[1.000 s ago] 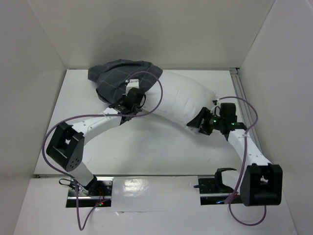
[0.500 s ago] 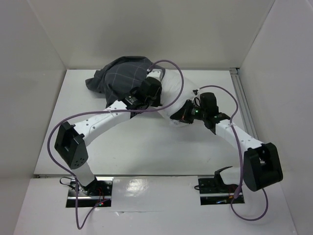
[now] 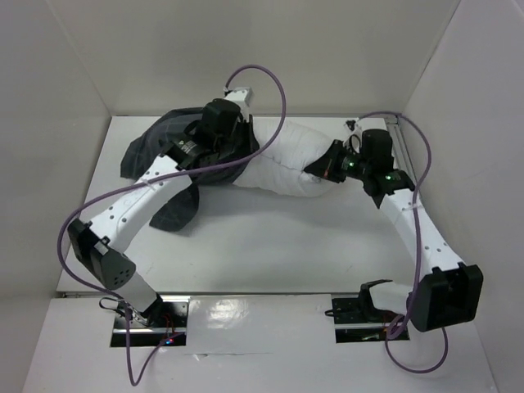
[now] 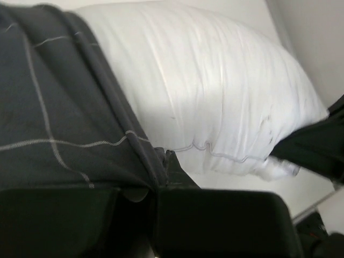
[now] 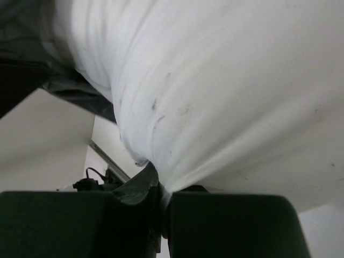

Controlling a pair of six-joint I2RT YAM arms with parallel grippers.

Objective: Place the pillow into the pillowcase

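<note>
From the top camera we see the pillow [image 3: 286, 157] held up above the far part of the table [image 3: 270, 246], toward 12 o'clock. Its left end is covered by the pillowcase [image 3: 155, 160], which bunches toward 10 o'clock, with a flap drooping toward 8 o'clock. The left gripper [image 3: 237, 146] sits where the dark cloth meets the white cushion. From up here we cannot tell how its jaws stand. The right gripper [image 3: 318, 170] is at the pillow's right end, around 2 o'clock on the table, and points toward 9 o'clock.

Through the left wrist camera the pillowcase [image 4: 54, 118] fills the 9 o'clock side, its pale grid lines clear. The bare pillow [image 4: 215, 91] spreads from 12 to 3 o'clock. At 6 o'clock the left gripper [image 4: 156, 189] is closed, with the pillowcase's hem pinched between its fingers.

Through the right wrist camera the pillow [image 5: 226, 80] takes up nearly everything from 11 to 4 o'clock, its fabric drawn into long creases that run down to 6 o'clock. There the right gripper [image 5: 161, 198] is clamped together on a gathered fold of the white fabric. At 9 to 10 o'clock we see dark folds of the pillowcase [image 5: 80, 91] lying against the pillow's far end.
</note>
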